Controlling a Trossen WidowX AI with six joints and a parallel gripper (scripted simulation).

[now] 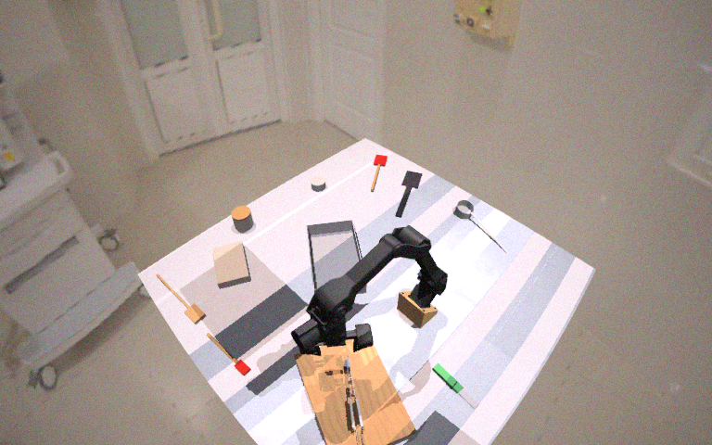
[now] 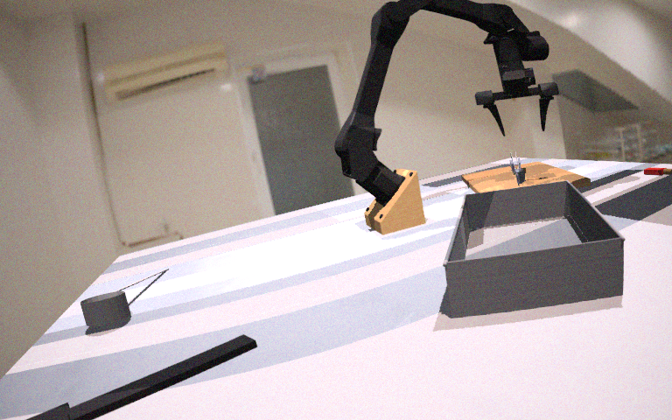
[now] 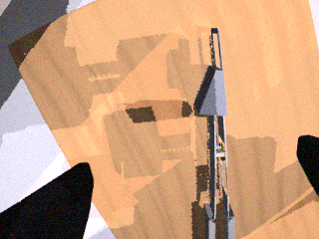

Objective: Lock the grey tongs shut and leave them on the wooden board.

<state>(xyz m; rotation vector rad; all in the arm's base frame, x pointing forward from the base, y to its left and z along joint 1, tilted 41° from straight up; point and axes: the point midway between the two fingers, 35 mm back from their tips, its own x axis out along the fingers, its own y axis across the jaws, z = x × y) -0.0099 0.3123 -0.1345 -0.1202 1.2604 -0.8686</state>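
The grey tongs (image 1: 347,365) (image 2: 519,175) (image 3: 217,95) lie on the wooden board (image 1: 380,387) (image 2: 560,173) (image 3: 279,65). Their two arms are close together and nearly parallel, with the hinge end toward the roasting tin; whether the lock inside holds cannot be seen. My gripper (image 2: 523,132) (image 3: 196,159) is wide open and empty, above the board and clear of the tongs. In the wrist view its fingers stand far out on either side of them. The roasting tin (image 1: 329,227) (image 2: 535,282) stands on the table with nothing lying across it.
A green-handled knife (image 1: 448,377) lies to the right of the board in the top view. A red-headed tool (image 1: 242,366) lies to its left. A tan block (image 1: 231,260), an orange-topped cylinder (image 1: 242,217), a black spatula (image 1: 412,179) and a small pan (image 1: 464,209) are farther back.
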